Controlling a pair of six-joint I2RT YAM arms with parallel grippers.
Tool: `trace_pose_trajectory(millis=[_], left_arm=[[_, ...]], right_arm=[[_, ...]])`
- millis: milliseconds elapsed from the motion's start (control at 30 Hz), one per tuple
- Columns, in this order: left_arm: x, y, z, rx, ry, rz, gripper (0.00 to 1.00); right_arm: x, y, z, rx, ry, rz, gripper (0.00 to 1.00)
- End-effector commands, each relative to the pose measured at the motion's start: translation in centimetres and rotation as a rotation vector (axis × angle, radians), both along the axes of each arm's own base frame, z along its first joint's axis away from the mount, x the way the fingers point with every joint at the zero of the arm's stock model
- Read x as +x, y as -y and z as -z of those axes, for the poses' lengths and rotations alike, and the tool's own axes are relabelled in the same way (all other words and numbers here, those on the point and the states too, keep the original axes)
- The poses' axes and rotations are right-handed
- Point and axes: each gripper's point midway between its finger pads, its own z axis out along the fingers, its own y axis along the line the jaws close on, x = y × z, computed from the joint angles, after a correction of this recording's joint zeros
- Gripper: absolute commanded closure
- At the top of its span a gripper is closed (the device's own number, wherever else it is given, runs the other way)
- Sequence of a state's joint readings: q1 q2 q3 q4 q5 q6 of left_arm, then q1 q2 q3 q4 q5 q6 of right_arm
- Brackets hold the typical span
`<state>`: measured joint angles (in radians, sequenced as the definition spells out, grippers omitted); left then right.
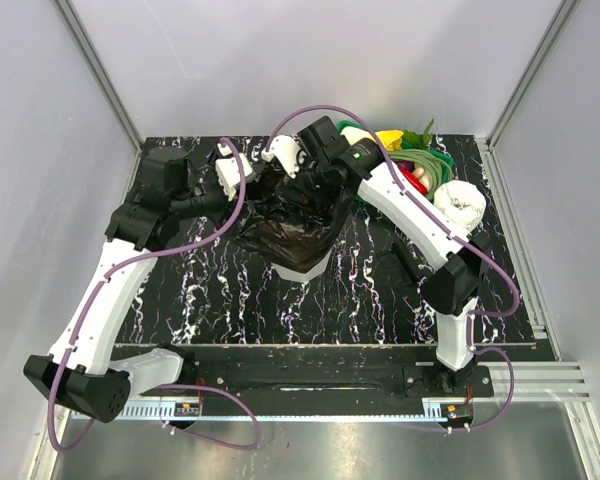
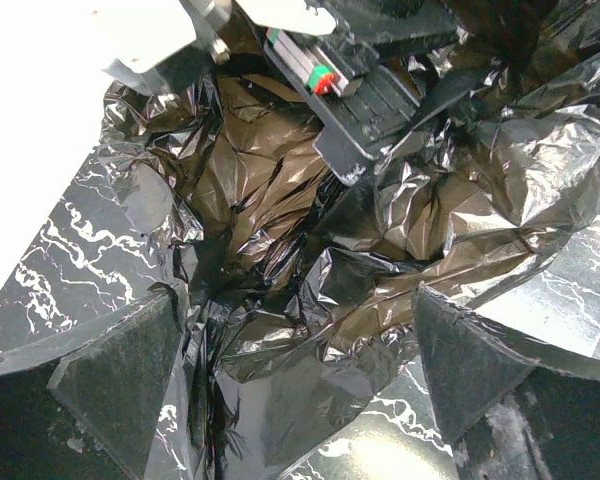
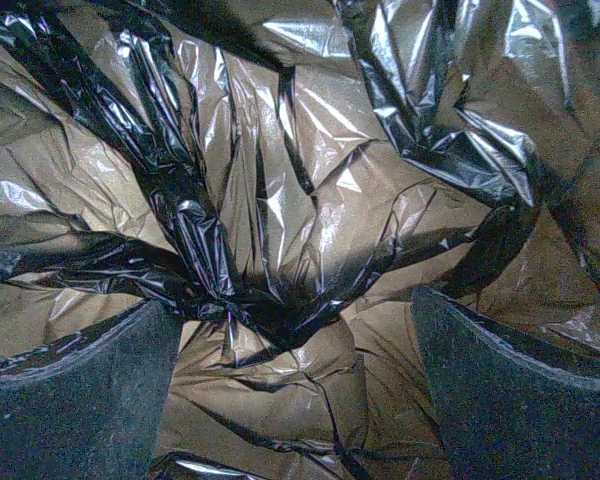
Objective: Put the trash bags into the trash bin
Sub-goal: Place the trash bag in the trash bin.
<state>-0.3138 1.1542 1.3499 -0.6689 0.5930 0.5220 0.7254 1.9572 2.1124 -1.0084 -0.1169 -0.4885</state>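
Observation:
A crinkled black trash bag is spread over the white trash bin, whose lower wall shows under the film at the table's middle. My left gripper is at the bag's left edge. In the left wrist view it is open wide, with loose bag film lying between its fingers. My right gripper reaches down into the bag's opening. In the right wrist view it is open over the brownish inner film, gripping nothing. The right gripper's body shows in the left wrist view.
A green tray of vegetables stands at the back right, with a white roll next to it. The black marbled tabletop lies between grey walls. A rail runs along the near edge.

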Motion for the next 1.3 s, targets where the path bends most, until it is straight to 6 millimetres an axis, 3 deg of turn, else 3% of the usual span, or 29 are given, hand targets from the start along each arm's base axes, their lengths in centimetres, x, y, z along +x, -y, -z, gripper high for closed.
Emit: trace_pose_trajectory(millis=[0, 167, 333, 600, 867, 1067, 1267], left_arm=[[-0.6, 0.4, -0.5, 0.003, 0.03, 0.048, 0.01], [-1.2, 0.8, -1.3, -0.012, 0.037, 0.08, 0.01], [-1.7, 2.0, -3.7, -0.111, 0.029, 0.112, 0.01], [-0.3, 3.7, -5.2, -0.197, 0.017, 0.082, 0.01], [1.2, 3.7, -1.9, -0.125, 0.016, -0.002, 0.01], [0.5, 3.2, 0.3, -0.052, 0.0, 0.019, 0.01], [-0.7, 3.7, 1.2, -0.007, -0.011, 0.096, 0.01]], right_arm=[[0.1, 0.5, -2.7, 0.022, 0.043, 0.012, 0.0], [0.8, 0.9, -2.7, -0.002, 0.067, 0.035, 0.0], [1.3, 1.0, -2.5, -0.01, 0.08, 0.055, 0.0], [2.3, 0.5, -3.8, 0.008, 0.114, 0.07, 0.0], [3.1, 0.3, -5.7, 0.038, 0.162, 0.086, 0.0], [3.3, 0.8, -7.3, 0.044, 0.203, 0.103, 0.0], [2.4, 1.3, -8.1, 0.056, 0.194, 0.093, 0.0]])
